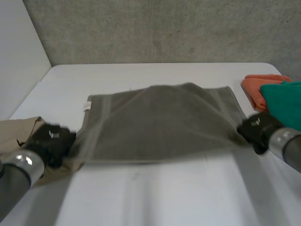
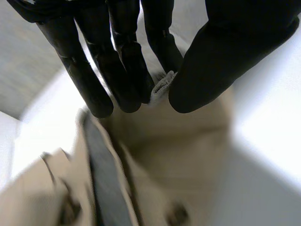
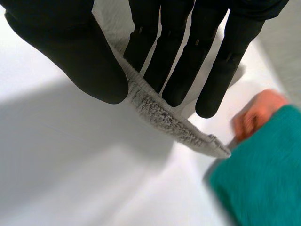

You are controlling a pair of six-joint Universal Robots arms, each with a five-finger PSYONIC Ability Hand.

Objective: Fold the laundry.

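Across the middle of the white table point(image 1: 155, 197) a grey towel point(image 1: 160, 122) is drawn taut between the two hands, its near edge lifted, as far as I can judge. The left hand point(image 1: 49, 141) pinches the near left corner between its thumb and straight fingers, and only a small tip of cloth is caught there. The right hand point(image 1: 256, 129) pinches the near right corner the same way, with a strip of hem running out past its fingertips.

The left grip looks the weaker one to me. If the hands pull any further apart, that tip could slip free and the towel would sag on one side. A beige garment point(image 1: 14, 132) lies right under the left hand, so a low sweep might snag it and drag it along. On the right, a teal cloth point(image 1: 284, 106) and an orange cloth point(image 1: 256, 89) sit just beside the hand and could be brushed. If the hands carry the edge unevenly, the fold would come out skewed.
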